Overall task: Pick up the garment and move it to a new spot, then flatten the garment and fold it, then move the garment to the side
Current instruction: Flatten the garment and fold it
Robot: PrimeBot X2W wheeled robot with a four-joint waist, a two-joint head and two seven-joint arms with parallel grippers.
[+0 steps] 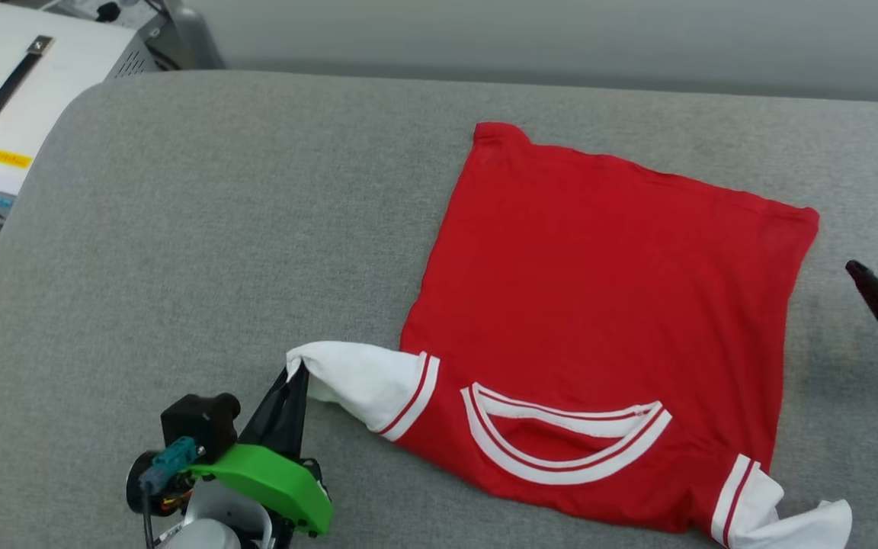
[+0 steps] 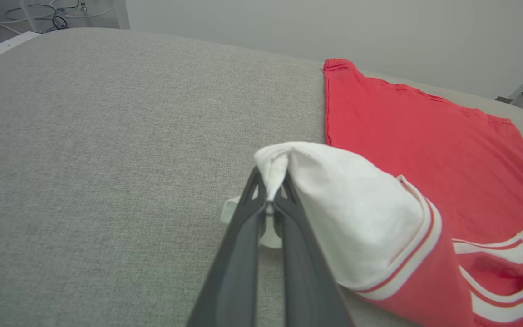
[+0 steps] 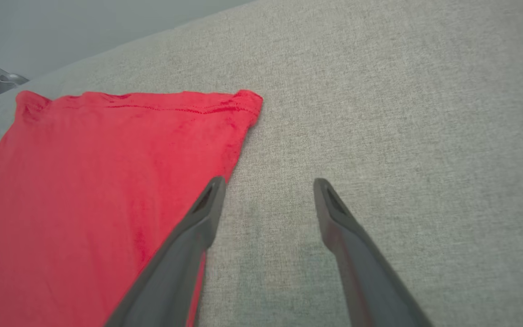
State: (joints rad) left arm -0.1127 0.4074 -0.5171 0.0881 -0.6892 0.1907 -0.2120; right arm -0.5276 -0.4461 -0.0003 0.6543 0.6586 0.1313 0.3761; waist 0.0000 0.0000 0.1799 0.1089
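The garment (image 1: 599,290) lies spread on the grey cloth-covered tabletop (image 1: 218,229), right of centre in the head view, with its collar (image 1: 561,435) toward the robot and its hem at the far edge. The red body is mostly flat, with only faint ripples. The white sleeve on the robot's right (image 1: 782,518) is crumpled at the near edge. The left gripper (image 2: 270,204) is pinched closed on the tip of the other white sleeve (image 2: 343,218), holding it up in a small tent. The right gripper (image 3: 266,184) stands wide open with nothing between its fingers, over bare tabletop just beside the shirt's right side edge.

The fabric looks like thin, soft knit — light and limp, so it will likely drape and trail from whatever point is held. The woven tabletop looks rough enough to drag on it, which may bunch the cloth if it is pulled flat across. The striped trim at cuffs and collar seems thicker and firmer — probably the surer places to grip, along with the hem corners.
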